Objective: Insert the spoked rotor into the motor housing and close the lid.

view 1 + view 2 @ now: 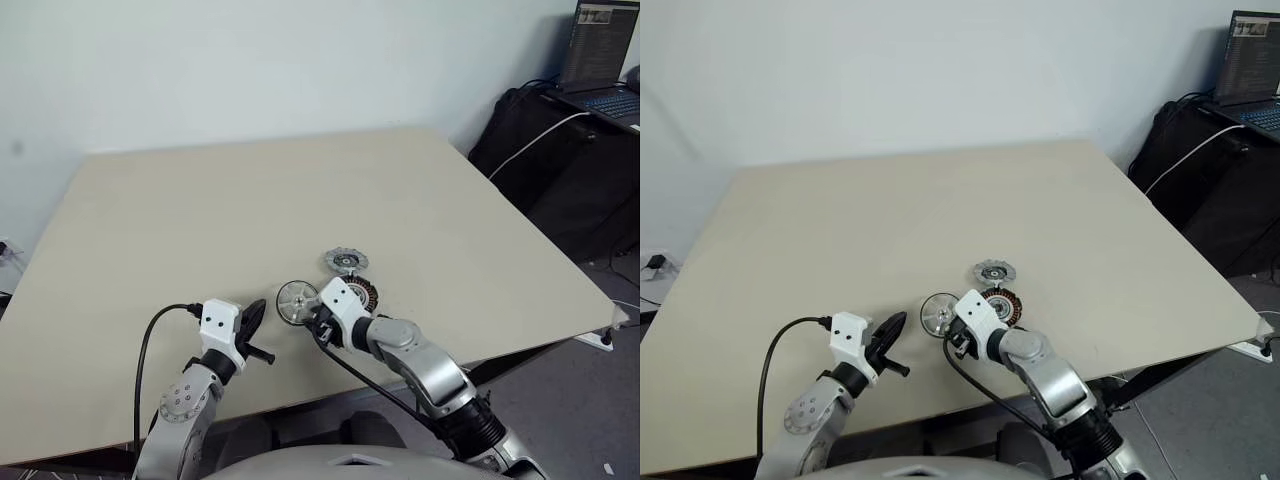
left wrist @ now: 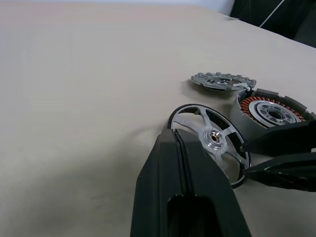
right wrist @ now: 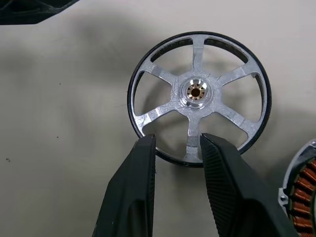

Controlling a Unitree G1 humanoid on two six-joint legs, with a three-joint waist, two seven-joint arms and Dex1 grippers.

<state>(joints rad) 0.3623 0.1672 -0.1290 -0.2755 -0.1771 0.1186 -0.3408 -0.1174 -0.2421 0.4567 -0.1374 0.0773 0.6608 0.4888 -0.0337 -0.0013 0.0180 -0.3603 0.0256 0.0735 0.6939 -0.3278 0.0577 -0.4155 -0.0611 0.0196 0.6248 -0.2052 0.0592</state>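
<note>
Right wrist view: spoked rotor [image 3: 198, 98] lies flat on the surface left of the motor housing [image 1: 360, 293]; rigid, slick metal, best pinched at its near rim, which the part-open right claw [image 3: 177, 144] straddles, gripping nothing.

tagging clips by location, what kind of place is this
Probably an office or lab room: a large bare beige table against a plain white wall, and an open laptop on a dark side desk with cables.

Spoked rotor [image 3: 198, 94] flat on beige table [image 3: 59, 98], right end effector [image 3: 177, 148] parted at its rim.
</note>
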